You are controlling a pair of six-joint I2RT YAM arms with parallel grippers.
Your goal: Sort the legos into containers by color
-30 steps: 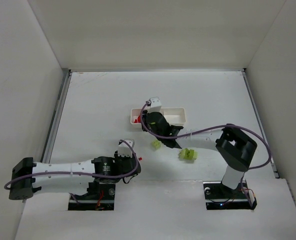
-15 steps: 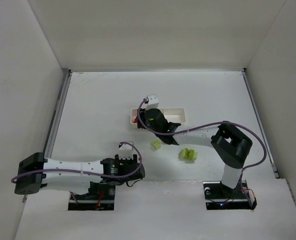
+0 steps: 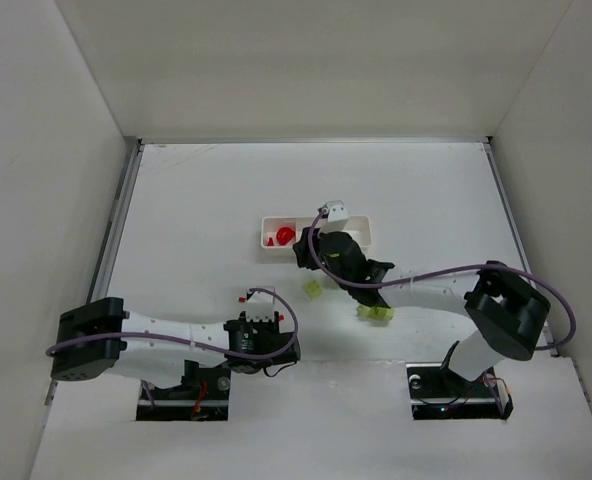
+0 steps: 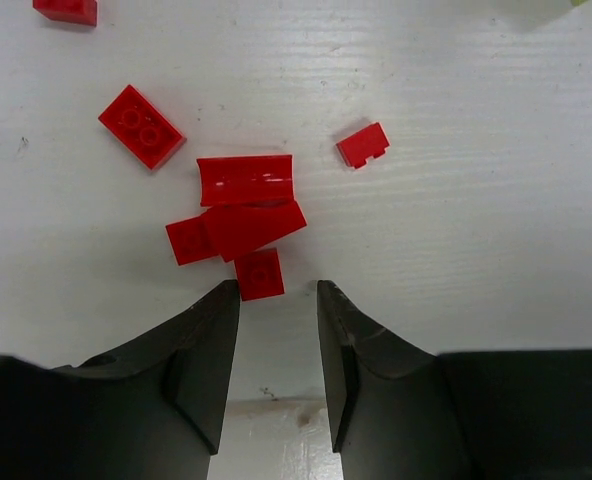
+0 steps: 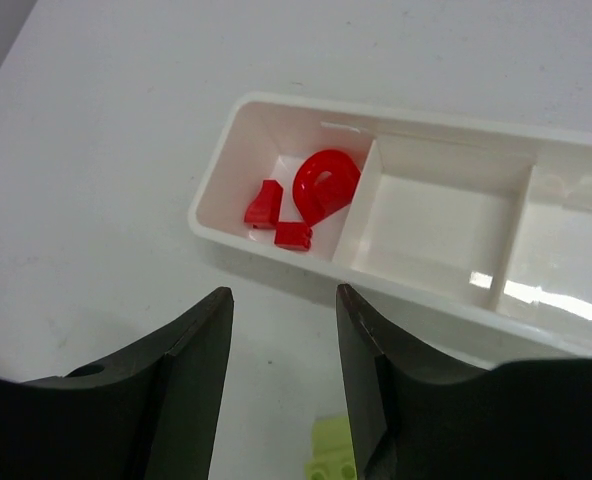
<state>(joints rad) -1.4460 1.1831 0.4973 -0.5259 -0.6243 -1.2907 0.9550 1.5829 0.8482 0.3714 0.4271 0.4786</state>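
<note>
The white tray (image 3: 361,231) lies mid-table; its left container (image 5: 238,158) holds three red legos (image 5: 325,183), and the middle container (image 5: 434,228) is bare. My right gripper (image 5: 284,295) hovers open and empty just in front of the tray, with a yellow-green lego (image 5: 332,456) below its fingers. In the top view that gripper (image 3: 305,255) is by the tray's middle, and two yellow-green legos (image 3: 314,289) (image 3: 377,314) lie on the table. My left gripper (image 4: 278,290) stands open and empty, and a small red lego (image 4: 259,274) lies at its left fingertip, with a red cluster (image 4: 244,205) just beyond.
More loose red legos (image 4: 141,126) (image 4: 362,145) lie scattered ahead of the left gripper (image 3: 255,320). A seam in the table (image 4: 266,405) runs under its fingers. White walls (image 3: 36,200) enclose the table on three sides.
The right gripper opened and drew back to the right from the tray's left end, leaving its red pieces in view. The left arm lowered toward the table.
</note>
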